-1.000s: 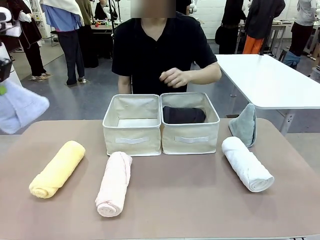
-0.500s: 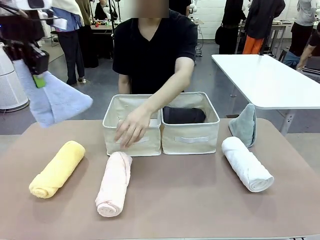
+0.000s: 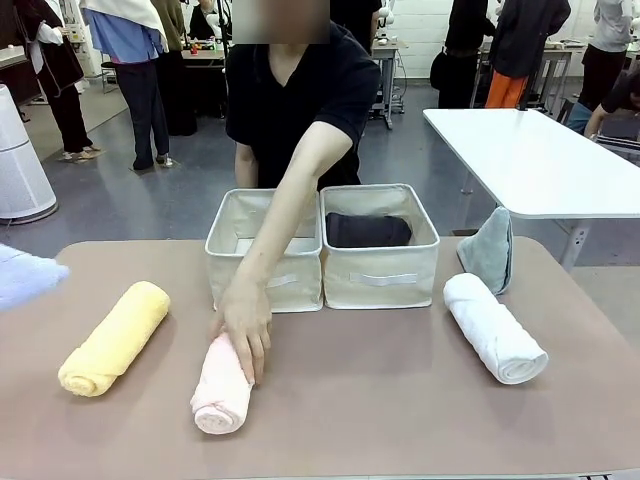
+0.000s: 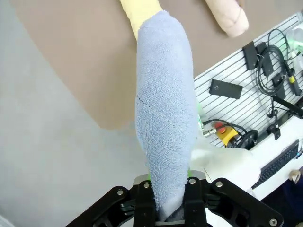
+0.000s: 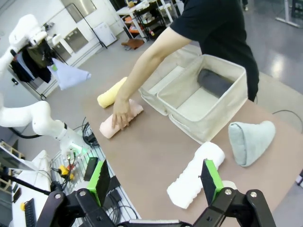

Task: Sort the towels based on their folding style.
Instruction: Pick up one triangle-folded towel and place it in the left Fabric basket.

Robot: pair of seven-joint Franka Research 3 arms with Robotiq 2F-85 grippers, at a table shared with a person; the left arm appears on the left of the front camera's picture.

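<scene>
**Left pincer carries the blue cone; right pincer idle.**
My left gripper point(image 4: 170, 213) is clamped on the narrow end of the blue cone point(image 4: 163, 118), held in the air off the table's left edge, well apart from the bins. Terry is light, soft and compressible, so I judge a pinch across the folded tip best keeps the cone from unrolling. The left wrist view confirms the grip. The front view shows the person's hand point(image 3: 243, 325) on the pink roll point(image 3: 222, 395). My right gripper point(image 5: 156, 182) stands wide open and empty.
</scene>
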